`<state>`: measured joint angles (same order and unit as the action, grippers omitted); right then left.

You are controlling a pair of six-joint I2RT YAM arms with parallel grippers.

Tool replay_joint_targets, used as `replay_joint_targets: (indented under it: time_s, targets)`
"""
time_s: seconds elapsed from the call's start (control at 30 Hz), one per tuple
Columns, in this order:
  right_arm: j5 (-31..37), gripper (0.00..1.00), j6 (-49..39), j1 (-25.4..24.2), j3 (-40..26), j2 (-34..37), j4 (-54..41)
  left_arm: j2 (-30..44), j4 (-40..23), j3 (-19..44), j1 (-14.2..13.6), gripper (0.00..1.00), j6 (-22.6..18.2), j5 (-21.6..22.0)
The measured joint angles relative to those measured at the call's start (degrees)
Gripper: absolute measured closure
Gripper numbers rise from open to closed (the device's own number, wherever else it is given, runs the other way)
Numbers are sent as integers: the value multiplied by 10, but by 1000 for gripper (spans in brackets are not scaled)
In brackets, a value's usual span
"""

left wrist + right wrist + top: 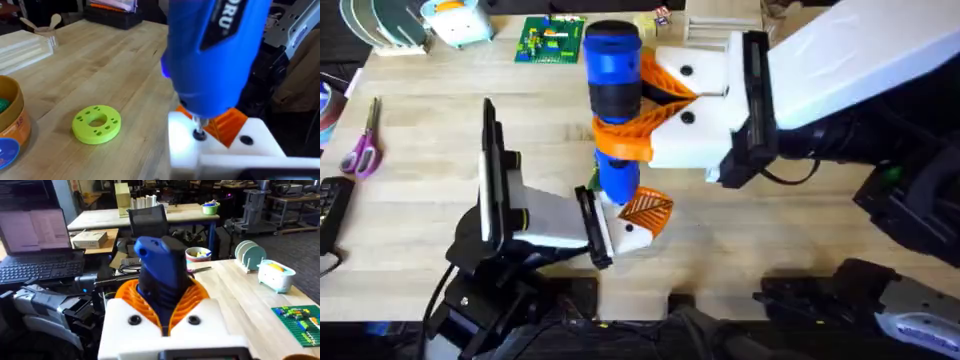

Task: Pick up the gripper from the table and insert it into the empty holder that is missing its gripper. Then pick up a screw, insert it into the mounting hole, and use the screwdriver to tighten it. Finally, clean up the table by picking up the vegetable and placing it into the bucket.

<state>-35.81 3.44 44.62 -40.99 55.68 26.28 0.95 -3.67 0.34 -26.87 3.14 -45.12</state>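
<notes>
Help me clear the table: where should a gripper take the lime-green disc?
Take the lime-green disc by its ring, coming straight down: it lies flat on the table, so its side is low. One finger in the centre hole and one outside probably holds best.

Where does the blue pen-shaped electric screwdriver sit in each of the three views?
Overhead: the blue pen-shaped electric screwdriver stands upright at centre, clamped between the right gripper's orange ribbed pads.
Left wrist: its blue body fills the upper centre-right, the thin metal tip pointing down at the white plastic holder block.
Right wrist: centre, its blue and black body rising between the orange pads.
Shared landmark in the overhead and right wrist views: the orange pads around the screwdriver's body.
</notes>
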Motion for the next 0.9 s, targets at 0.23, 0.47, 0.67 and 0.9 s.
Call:
replay_joint_targets:
  time_s: [0.23, 0.47, 0.67, 0.9]
  targets:
    - [0, 978, 0, 0, 0, 0, 0, 0, 0, 0, 0, 993, 1, 1]
    - [-1, 978, 2, -7, 0, 0, 54, 0, 0, 0, 0, 993, 0, 2]
    - [0, 978, 6, -34, 0, -11, 80, 0, 0, 0, 0, 993, 0, 2]
    - [0, 978, -39, -85, -1, -11, 13, 0, 0, 0, 0, 993, 0, 2]
